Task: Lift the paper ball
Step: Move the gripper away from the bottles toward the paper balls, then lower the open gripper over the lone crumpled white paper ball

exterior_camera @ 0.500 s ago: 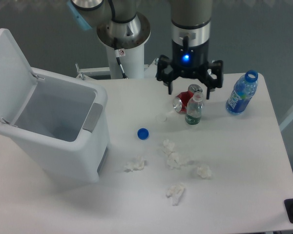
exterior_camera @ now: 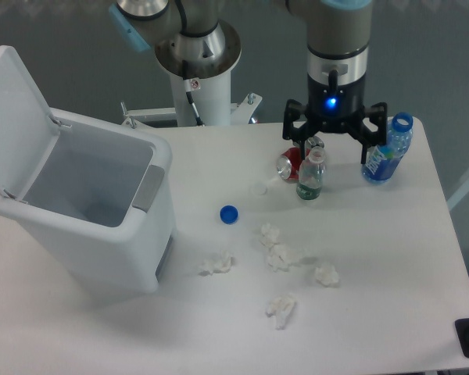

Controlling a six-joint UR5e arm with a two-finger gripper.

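Note:
Several white paper wads lie on the white table point(exterior_camera: 391, 258) in front of the middle. The most elongated paper ball point(exterior_camera: 281, 307) is nearest the front edge. Others lie at the left point(exterior_camera: 216, 264), centre point(exterior_camera: 280, 256), upper centre point(exterior_camera: 270, 233) and right point(exterior_camera: 325, 274). My gripper point(exterior_camera: 334, 144) hangs open and empty over the back of the table, above the bottles and can and well behind the wads.
An open white bin point(exterior_camera: 86, 211) stands at the left. A blue bottle cap point(exterior_camera: 229, 214) lies near the wads. A red can point(exterior_camera: 291, 164), a small green bottle point(exterior_camera: 310, 178) and a blue bottle point(exterior_camera: 387, 152) stand under and beside the gripper.
The gripper has moved to the right, from above the can toward the blue bottle. Nothing on the table has moved.

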